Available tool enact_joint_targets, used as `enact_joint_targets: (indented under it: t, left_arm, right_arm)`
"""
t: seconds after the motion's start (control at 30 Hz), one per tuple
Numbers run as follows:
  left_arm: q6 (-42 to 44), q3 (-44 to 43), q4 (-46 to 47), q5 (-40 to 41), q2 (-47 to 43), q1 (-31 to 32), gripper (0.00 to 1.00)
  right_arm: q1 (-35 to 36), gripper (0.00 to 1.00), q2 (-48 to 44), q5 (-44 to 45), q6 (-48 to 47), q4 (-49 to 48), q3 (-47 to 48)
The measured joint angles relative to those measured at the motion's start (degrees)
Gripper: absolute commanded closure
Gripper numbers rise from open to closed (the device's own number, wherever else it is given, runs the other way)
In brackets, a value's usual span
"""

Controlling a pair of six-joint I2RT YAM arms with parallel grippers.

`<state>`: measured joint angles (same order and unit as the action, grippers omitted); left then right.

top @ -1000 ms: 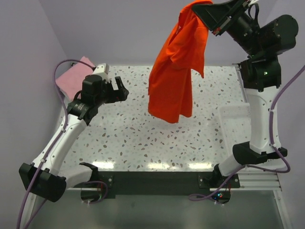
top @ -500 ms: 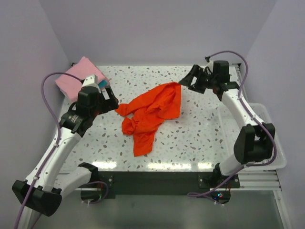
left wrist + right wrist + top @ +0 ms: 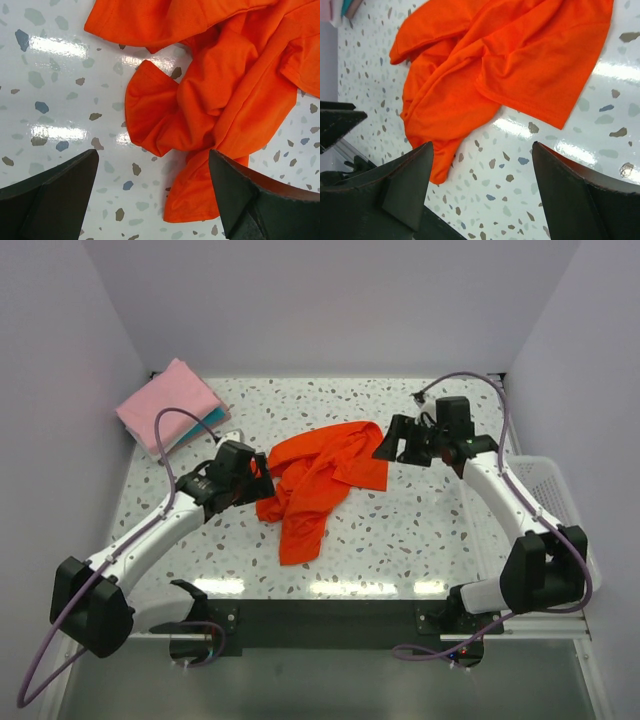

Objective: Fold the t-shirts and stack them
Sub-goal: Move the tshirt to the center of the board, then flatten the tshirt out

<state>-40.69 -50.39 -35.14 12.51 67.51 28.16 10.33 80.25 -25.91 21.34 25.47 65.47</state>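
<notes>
The orange-red t-shirt (image 3: 318, 478) lies crumpled in the middle of the table, one long end trailing toward the near edge. My left gripper (image 3: 263, 480) is open at the shirt's left side; in the left wrist view its fingers (image 3: 152, 152) straddle a fold of orange cloth (image 3: 220, 95) without gripping it. My right gripper (image 3: 386, 442) is open just off the shirt's right edge, and the right wrist view shows bare table between its fingers (image 3: 482, 145) below the cloth (image 3: 495, 65). A folded pink shirt (image 3: 168, 405) rests on a teal one (image 3: 212, 421) at the far left corner.
A white mesh basket (image 3: 556, 492) hangs off the table's right edge beside the right arm. The speckled tabletop (image 3: 420, 530) shows bare around the orange shirt. Purple walls close in the back and sides.
The right gripper opened and let go of the orange shirt, which dropped from hanging in the air to the table. The right arm came down low; the left gripper moved in to the shirt's left edge.
</notes>
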Motion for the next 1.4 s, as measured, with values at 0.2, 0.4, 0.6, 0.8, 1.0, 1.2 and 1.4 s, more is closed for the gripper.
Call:
enact_joint_targets:
  t: [0.2, 0.4, 0.6, 0.8, 1.0, 1.2, 1.4]
  left_arm:
    - [-1.4, 2.7, 4.1, 0.5, 1.5, -2.0, 0.05]
    - [-2.7, 7.1, 11.3, -2.0, 4.3, -9.7, 0.14]
    - [-4.8, 6.3, 16.8, -2.1, 9.8, -13.9, 0.2]
    - [-7.0, 2.7, 20.6, -3.0, 17.4, -14.6, 0.29]
    - [-10.5, 1.7, 23.3, -3.9, 20.8, -15.2, 0.42]
    - [-13.1, 1.7, 24.0, -4.0, 21.5, -15.6, 0.46]
    - [-15.0, 1.7, 24.0, -3.4, 21.6, -15.6, 0.47]
  right_arm:
    - [2.7, 0.18, 0.0, 1.1, -1.2, 1.6, -3.8]
    - [2.9, 0.18, -0.1, 1.6, -1.3, 2.1, -5.5]
    - [2.9, 0.18, -0.5, 1.6, -1.2, 2.2, -6.0]
    - [3.1, 0.18, -0.6, 1.4, -1.0, 2.1, -6.1]
    - [3.2, 0.18, -1.3, 1.3, -1.0, 2.1, -7.3]
    - [3.2, 0.18, -1.7, 0.9, -1.0, 2.2, -7.9]
    - [3.2, 0.18, -1.7, 0.8, -1.0, 2.2, -7.9]
